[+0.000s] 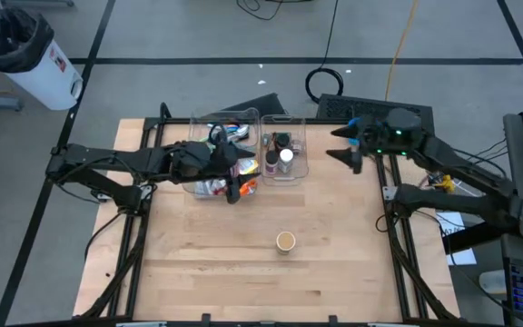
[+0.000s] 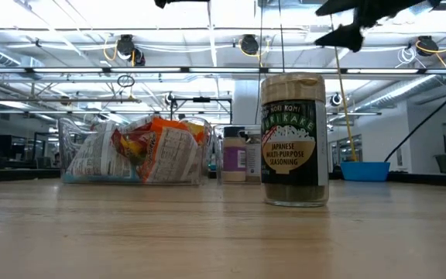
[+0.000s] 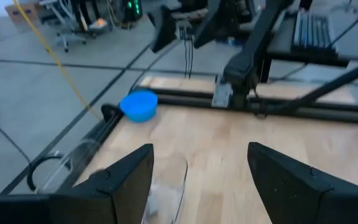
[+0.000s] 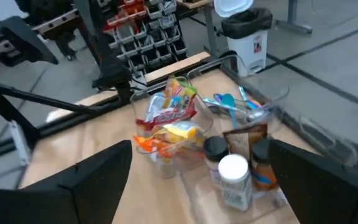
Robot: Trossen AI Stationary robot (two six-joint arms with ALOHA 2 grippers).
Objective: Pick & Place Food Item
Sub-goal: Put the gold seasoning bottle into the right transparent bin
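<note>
Closest to the low camera stood the seasoning jar, upright on the wooden surface: a glass jar with a pale lid and a dark green label reading "Japanese multi-purpose seasoning". From above it showed only as a small round lid, alone in the open middle of the surface, well apart from everything else.

Farther back sat two clear plastic bins side by side. One bin was packed with colourful snack packets; the other bin held bottles and jars, a white-capped bottle among them.

Neither claw touched the jar. The right claw hung released, fingers spread wide and empty, above the blue bowl near the surface's far right. The left claw hovered over the snack bin, fingers apart, holding nothing.
</note>
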